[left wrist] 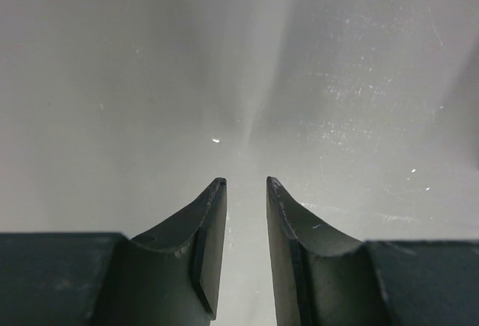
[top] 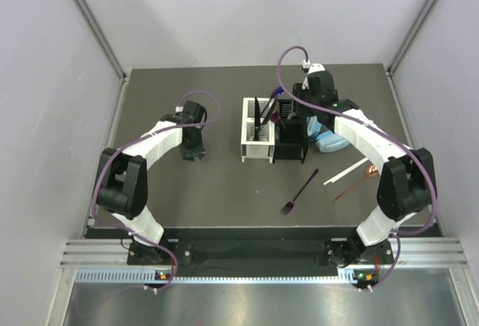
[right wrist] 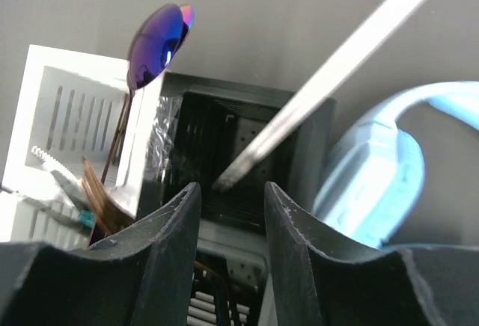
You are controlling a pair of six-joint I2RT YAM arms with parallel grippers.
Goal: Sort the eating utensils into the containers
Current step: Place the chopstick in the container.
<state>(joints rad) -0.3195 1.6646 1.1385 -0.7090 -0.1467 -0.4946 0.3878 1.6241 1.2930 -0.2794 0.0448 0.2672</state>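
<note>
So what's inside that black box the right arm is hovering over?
A pale stick leans in one compartment of the black caddy, its lower end down inside. The other compartment is mostly covered by the right pincer, so its contents cannot be seen.

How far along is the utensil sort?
Done: the white caddy and black caddy hold pieces, including an iridescent spoon and a pale stick. In hand: nothing; right pincer and left pincer are both open, empty. Left: purple fork, white stick and copper spoon lie on the table.
</note>
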